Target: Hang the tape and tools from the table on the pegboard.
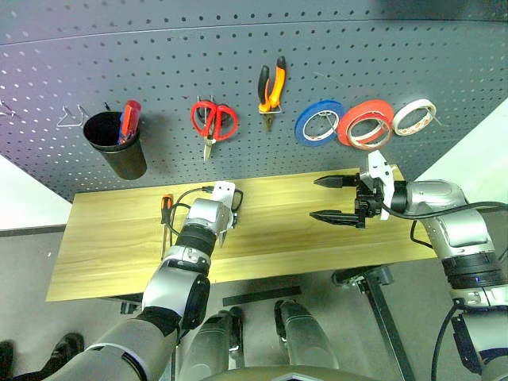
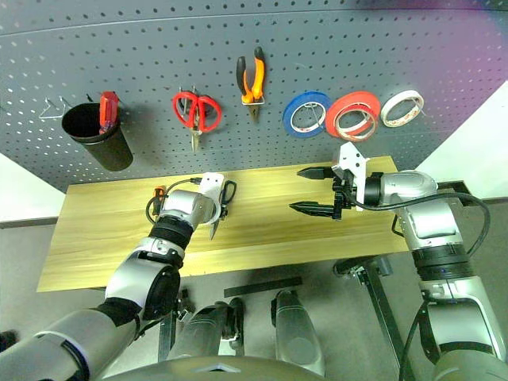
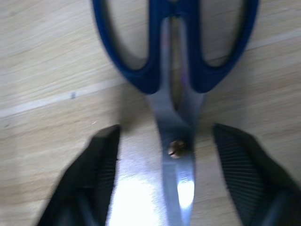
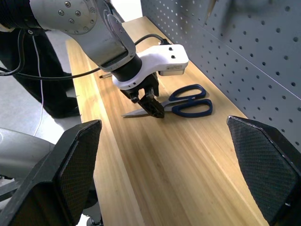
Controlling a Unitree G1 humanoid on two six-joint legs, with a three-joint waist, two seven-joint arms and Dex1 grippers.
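The dark-blue-handled scissors (image 4: 188,101) lie flat on the light wooden table (image 1: 111,246) close to the pegboard (image 1: 159,55). My left gripper (image 2: 216,226) points down over them. In the left wrist view its fingers (image 3: 96,174) stand open on either side of the pivot of the scissors (image 3: 176,117), with a gap on both sides. The slim screwdriver (image 1: 165,216) lies on the table just left of that arm. The pliers (image 1: 271,86) and the red-orange tape (image 1: 365,123) hang on the pegboard. My right gripper (image 1: 329,198) hovers open above the table's right part, holding nothing.
Red-handled scissors (image 1: 213,121), a blue roll (image 1: 319,121) and a white roll (image 1: 413,117) hang on the board. A black cup (image 1: 117,147) with a red-handled tool (image 1: 129,119) hangs at the left, beside bare wire hooks (image 1: 71,117).
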